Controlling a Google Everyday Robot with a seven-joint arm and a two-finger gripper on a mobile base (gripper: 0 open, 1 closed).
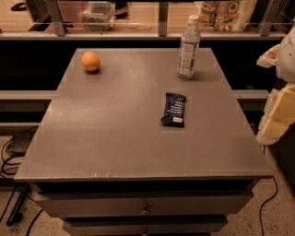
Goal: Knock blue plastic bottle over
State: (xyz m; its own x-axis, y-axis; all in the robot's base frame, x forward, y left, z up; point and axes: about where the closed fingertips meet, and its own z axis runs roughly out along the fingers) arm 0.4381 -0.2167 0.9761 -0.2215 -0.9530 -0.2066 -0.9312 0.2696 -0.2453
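The blue plastic bottle [188,47] stands upright near the far right of the grey table [115,138]. It is clear, with a white cap and a pale label. My gripper [278,113] shows as pale cream and white parts at the right edge of the view. It is off the table's right side, level with the table's middle. It is well apart from the bottle, to the bottle's right and nearer to me. Nothing is seen held in it.
An orange fruit [91,61] sits at the far left of the table. A dark blue snack wrapper [174,109] lies flat right of centre, in front of the bottle. A ledge with railing posts and bags [228,14] runs behind the table. Cables [9,161] lie on the floor at left.
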